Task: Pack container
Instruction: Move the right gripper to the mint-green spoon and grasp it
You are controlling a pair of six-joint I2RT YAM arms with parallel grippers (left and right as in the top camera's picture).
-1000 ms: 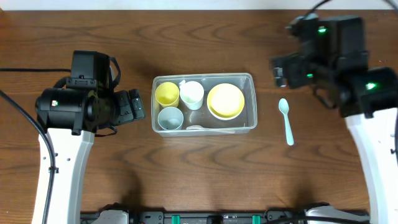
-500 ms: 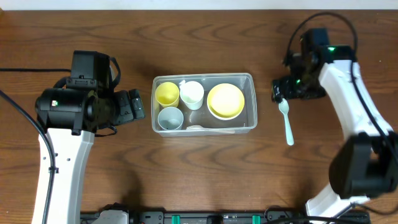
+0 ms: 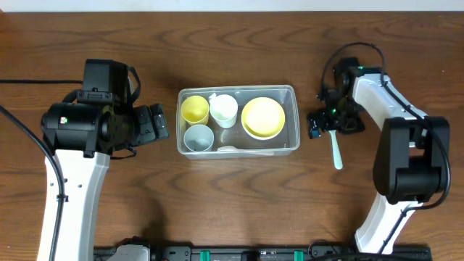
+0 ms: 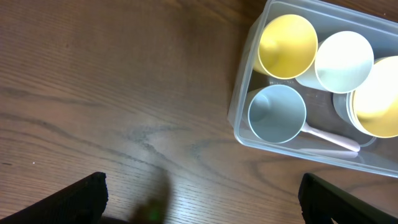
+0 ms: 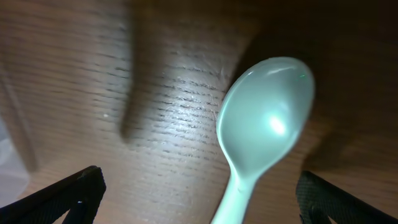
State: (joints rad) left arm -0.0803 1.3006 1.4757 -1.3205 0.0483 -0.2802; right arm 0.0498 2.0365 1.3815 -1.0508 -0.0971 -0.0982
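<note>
The clear plastic container (image 3: pixel 293 93) stands mid-table and holds a yellow cup (image 3: pixel 194 109), a white cup (image 3: pixel 223 109), a pale blue cup (image 3: pixel 199 137), a yellow bowl (image 3: pixel 262 117) and a white spoon (image 3: pixel 233 149). It also shows in the left wrist view (image 4: pixel 239 99). A mint spoon (image 3: pixel 336 151) lies on the table to its right. My right gripper (image 3: pixel 330 124) is open and low over the spoon's bowl (image 5: pixel 266 118), the handle running between the fingers. My left gripper (image 3: pixel 156 123) is open and empty, left of the container.
Dark wooden table (image 3: pixel 232 203) all round. The table's far edge (image 3: pixel 232 10) runs along the top of the overhead view.
My right arm has swung down, from high at the back right to low over the mint spoon's bowl. The left arm has not moved.
</note>
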